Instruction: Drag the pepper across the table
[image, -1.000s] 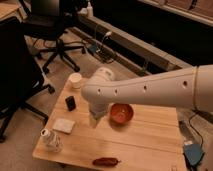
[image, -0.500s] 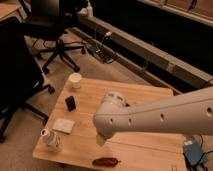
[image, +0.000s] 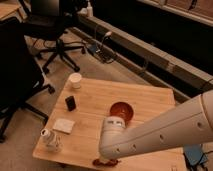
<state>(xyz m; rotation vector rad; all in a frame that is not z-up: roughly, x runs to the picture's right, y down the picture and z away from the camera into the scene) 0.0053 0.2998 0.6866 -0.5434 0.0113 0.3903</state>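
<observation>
The pepper (image: 107, 162) is a small dark-red chili lying near the front edge of the light wooden table (image: 145, 97). Only part of it shows, because my white arm (image: 150, 136) reaches in from the right and ends right over it. My gripper (image: 103, 157) points down at the pepper's middle and is mostly hidden under the wrist. I cannot tell whether it touches the pepper.
A red-orange bowl (image: 121, 110) stands mid-table just behind the wrist. A white cup (image: 75, 80), a small black object (image: 70, 103), a white napkin (image: 63, 125) and a clear bottle (image: 49, 139) are on the left side. Office chairs (image: 50, 30) stand beyond the table.
My arm has swung down and toward the table's front edge. The bowl, covered half a second ago, is uncovered, and the wrist now sits over the pepper.
</observation>
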